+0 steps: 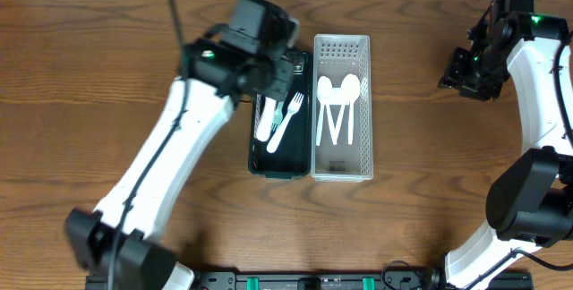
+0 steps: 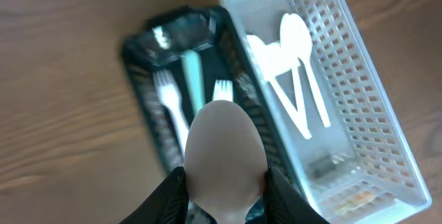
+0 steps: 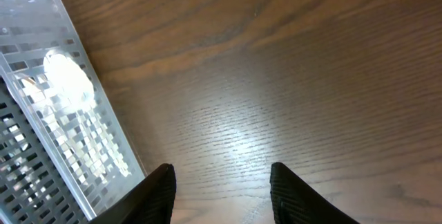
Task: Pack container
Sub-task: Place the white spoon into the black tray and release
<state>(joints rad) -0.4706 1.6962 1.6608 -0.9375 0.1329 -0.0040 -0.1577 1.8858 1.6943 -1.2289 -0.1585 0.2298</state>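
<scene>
Your left tool point(image 2: 224, 186) is clamped on a white spoon point(image 2: 224, 148), its bowl facing the wrist camera, above the black container point(image 2: 140, 54). The container holds white forks point(image 2: 168, 96) and a teal utensil point(image 2: 192, 79). The white basket point(image 2: 366, 113) just beside it holds spoons point(image 2: 293, 37). Your right tool point(image 3: 221, 182) has its fingers apart over the tabletop point(image 3: 311, 79).

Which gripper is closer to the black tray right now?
Left. The left gripper hangs right above the tray, its fingers shut on a spoon. The right gripper is open over the table, beyond the basket.
</scene>
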